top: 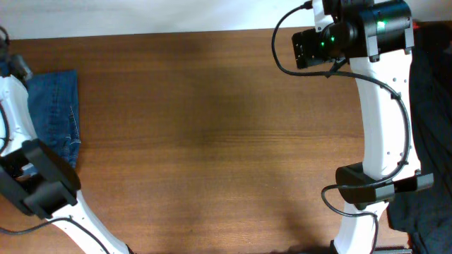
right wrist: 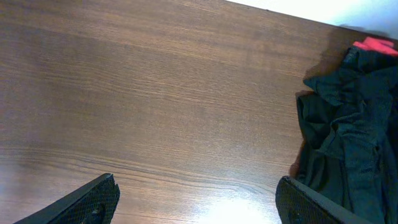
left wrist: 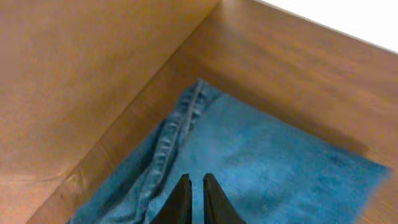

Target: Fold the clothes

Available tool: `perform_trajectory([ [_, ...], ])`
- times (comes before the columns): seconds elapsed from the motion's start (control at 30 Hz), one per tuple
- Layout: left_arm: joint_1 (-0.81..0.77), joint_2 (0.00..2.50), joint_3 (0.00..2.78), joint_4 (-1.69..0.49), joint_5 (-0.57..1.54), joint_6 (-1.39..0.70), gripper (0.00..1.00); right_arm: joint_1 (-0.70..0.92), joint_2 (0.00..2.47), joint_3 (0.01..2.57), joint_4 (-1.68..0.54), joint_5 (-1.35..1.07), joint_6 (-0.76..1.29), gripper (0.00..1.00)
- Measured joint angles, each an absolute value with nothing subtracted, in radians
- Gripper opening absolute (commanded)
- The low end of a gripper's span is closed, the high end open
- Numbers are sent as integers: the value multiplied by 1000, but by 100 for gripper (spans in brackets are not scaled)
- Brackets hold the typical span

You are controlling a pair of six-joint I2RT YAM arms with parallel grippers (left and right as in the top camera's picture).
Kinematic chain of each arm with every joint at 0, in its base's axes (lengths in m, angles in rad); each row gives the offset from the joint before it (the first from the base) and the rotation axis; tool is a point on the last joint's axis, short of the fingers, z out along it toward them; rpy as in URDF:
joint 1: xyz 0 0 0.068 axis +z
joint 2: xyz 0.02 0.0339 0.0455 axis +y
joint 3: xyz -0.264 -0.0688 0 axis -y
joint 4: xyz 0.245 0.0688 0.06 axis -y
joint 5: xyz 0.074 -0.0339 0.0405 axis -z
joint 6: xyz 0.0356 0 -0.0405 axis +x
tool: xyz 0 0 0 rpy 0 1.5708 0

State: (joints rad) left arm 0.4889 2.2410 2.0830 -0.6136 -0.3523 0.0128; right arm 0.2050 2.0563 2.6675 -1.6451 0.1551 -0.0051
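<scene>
- Brown wood-grain table fills the overhead view, with a pale strip along its far edge.
- Jeans lie at the far left of the table, near the back corner, as a flat blue block. Their near left part is hidden under the left arm.
- In the left wrist view the jeans lie flat on the wood, with a stitched seam running along their left edge.
- The left gripper hangs over the jeans beside that seam, its fingers pressed almost together with only a thin slit between them. Whether they touch the denim cannot be told.
- The right arm stands at the right side of the table, well apart from the jeans, its wrist near the back edge.
- The right gripper is spread wide over bare wood; only its two dark fingertips show at the bottom of the right wrist view.
- A dark heap of cloth lies at the table's right edge, just beside the right arm, and shows in the overhead view too.
- Something red shows at the far end of the heap.
</scene>
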Motion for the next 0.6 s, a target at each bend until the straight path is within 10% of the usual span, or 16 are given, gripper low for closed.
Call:
perform_trajectory([
  [0.6,603,2529,2089,-458,-129,-5,2,205,2056,2667,-1692,106,-5,86],
])
